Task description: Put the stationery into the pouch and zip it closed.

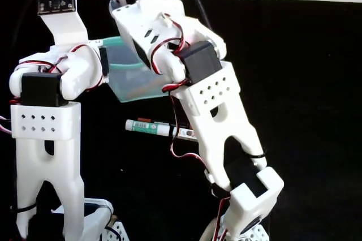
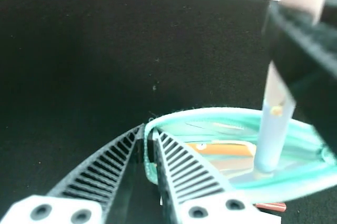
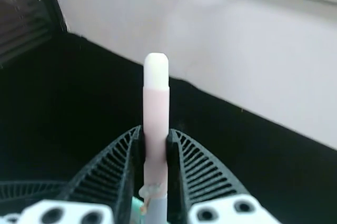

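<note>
With the left pincer (image 2: 150, 139) clamped on the rim of the pouch (image 2: 210, 121) and the right pincer (image 3: 155, 139) gripping a pen (image 3: 156, 98) upright, its tip inside the open mouth, a tilted release could catch the pen on the rim and pull that rim from the left grip.

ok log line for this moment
left claw: shut on pouch rim | right claw: holding pen, end in open pouch | marker: on table

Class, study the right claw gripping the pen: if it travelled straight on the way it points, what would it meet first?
Probably the black tablecloth beyond the pen. From the right claw the way to it looks free, though depth is hard to judge.
</note>
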Action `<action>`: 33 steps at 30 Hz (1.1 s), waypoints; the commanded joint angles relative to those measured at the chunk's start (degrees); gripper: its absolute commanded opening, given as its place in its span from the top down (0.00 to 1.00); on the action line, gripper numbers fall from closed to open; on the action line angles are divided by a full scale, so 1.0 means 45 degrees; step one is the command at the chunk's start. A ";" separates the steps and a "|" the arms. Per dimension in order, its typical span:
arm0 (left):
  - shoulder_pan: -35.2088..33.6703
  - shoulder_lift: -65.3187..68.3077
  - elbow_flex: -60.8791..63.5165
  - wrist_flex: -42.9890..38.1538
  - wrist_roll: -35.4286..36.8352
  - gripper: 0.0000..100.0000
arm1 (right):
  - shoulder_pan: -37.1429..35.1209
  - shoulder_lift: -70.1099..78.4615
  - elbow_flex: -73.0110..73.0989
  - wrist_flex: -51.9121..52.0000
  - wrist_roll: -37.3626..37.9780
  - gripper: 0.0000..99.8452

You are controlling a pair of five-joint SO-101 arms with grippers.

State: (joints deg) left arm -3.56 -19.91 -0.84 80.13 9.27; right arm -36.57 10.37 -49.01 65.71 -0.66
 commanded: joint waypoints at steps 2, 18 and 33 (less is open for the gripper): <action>-0.0576 0.0127 0.0283 -0.0117 -0.0059 0.99 | 0.0049 -0.0752 -0.0420 0.0674 -0.0117 0.99; -0.0947 0.0127 0.0283 -0.0195 -0.0039 0.99 | -0.0947 -0.1162 -0.0537 0.4425 0.0449 0.99; -0.0947 0.0127 0.0303 -0.0195 -0.0039 0.99 | -0.1612 -0.1182 -0.0537 0.7160 0.0957 0.66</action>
State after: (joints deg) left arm -7.08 -19.91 -0.57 79.43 9.36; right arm -43.96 7.56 -50.15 96.22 3.30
